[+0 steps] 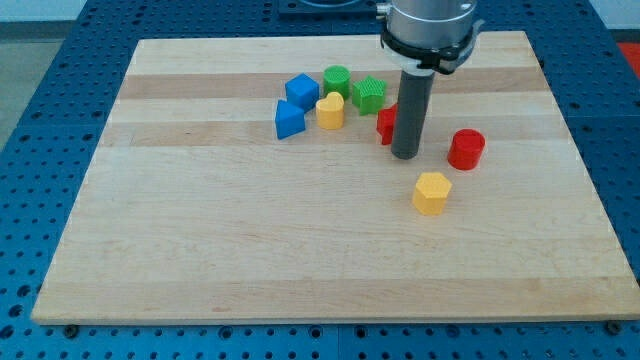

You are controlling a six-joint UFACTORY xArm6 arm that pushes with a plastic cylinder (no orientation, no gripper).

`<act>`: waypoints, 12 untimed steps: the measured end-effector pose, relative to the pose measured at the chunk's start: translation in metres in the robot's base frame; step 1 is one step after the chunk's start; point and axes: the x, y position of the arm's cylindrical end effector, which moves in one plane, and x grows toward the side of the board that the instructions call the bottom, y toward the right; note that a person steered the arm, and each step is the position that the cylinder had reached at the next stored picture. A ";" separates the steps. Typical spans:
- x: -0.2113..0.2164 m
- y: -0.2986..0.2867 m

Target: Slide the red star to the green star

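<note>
red star [385, 124] touches our tip [405, 156] on its left | green star [369, 94] just beyond, gap left | end effector a plain rod, nothing to open or clamp

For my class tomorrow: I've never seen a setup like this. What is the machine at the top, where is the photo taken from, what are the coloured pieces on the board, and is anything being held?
This is a robot arm with no hand. It ends in a straight dark rod, and its lower end, my tip, slides over the wooden board to push blocks. Nothing is held; it can only push.

There is one camera looking down at the board at an angle; where it is mounted is not on record.

On the board lie small blocks: a red star, mostly hidden behind the rod, a green star just above it toward the view's left, a green cylinder, a yellow heart, two blue blocks, a red cylinder and a yellow hexagonal block.

My tip is right beside the red star, on its right in the view.
</note>
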 end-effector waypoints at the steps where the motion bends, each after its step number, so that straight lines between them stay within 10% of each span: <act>1: 0.000 0.013; 12: -0.018 -0.012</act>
